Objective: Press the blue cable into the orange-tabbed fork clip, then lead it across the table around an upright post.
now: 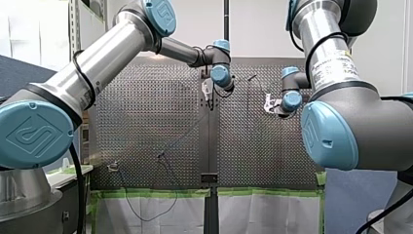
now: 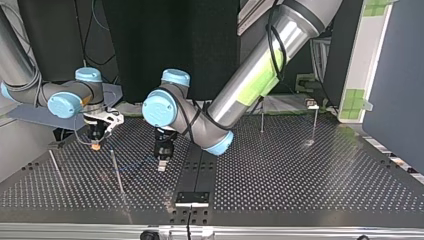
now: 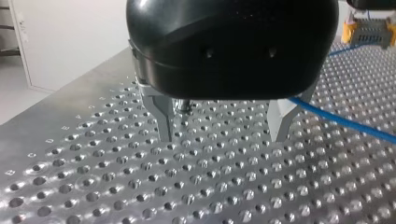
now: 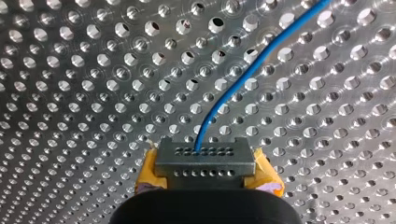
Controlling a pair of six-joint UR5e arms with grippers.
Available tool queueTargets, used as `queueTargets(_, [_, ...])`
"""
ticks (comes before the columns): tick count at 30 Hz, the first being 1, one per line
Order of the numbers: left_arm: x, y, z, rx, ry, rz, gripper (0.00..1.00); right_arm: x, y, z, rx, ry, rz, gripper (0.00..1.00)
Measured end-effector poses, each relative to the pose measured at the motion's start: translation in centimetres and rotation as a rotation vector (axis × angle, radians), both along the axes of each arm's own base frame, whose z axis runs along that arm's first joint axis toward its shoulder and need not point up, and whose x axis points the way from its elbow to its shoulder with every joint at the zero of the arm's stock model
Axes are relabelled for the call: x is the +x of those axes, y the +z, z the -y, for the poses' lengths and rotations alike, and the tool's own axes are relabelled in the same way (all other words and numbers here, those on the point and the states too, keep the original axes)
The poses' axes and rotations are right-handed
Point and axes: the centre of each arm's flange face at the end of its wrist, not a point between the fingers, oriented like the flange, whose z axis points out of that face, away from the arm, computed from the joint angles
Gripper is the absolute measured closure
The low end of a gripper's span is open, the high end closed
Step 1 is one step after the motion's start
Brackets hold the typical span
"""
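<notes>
The cable point(image 4: 232, 79) is blue and thin. One stretch is pinched in my right gripper point(image 4: 201, 156), whose yellow-padded jaws are closed on it. It comes out of the grey pad face, curves over the table point(image 4: 70, 93) and leaves the right wrist view ahead of the gripper. It runs close over the perforated plate along that curve. I cannot tell whether it touches.

In the left wrist view the cable runs low over the table across the front of one finger point(image 3: 281, 122) of my left gripper point(image 3: 222, 137) and goes out of sight behind the gripper's body. That gripper's jaws stand open, tips close over the table, with nothing between them. Farther off, the cable leads to the right gripper, whose yellow pads show at the far corner.

In the top view both grippers point down over the table's left half, near each other. The right one is at the left and the left one is nearer the middle. A post point(image 2: 117, 172) stands upright between them, nearer the camera. A second post point(image 2: 56, 168) stands at the far left. A third post point(image 2: 261, 117) and a fourth post point(image 2: 314, 122) stand at the right, well apart from the grippers.
</notes>
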Motion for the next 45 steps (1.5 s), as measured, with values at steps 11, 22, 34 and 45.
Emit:
queueTargets(11, [-0.2, -0.3, 0.2, -0.058, -0.095, -0.068, 0.0, 0.1, -0.1, 0.0, 0.001, 0.002, 0.0, 1.0])
queueTargets(22, [-0.9, 0.0, 0.7, -0.051, -0.2, -0.097, 0.0, 0.2, -0.3, 0.0, 0.004, 0.003, -0.001, 1.0])
queueTargets(34, [-1.4, 1.7, 0.5, -0.058, -0.214, -0.08, 0.0, 0.2, -0.3, 0.0, 0.004, 0.004, -0.001, 1.0])
queueTargets(45, [-1.6, 2.0, 0.5, -0.086, -0.208, -0.087, 0.0, 0.2, -0.3, 0.0, 0.005, 0.004, 0.0, 1.0])
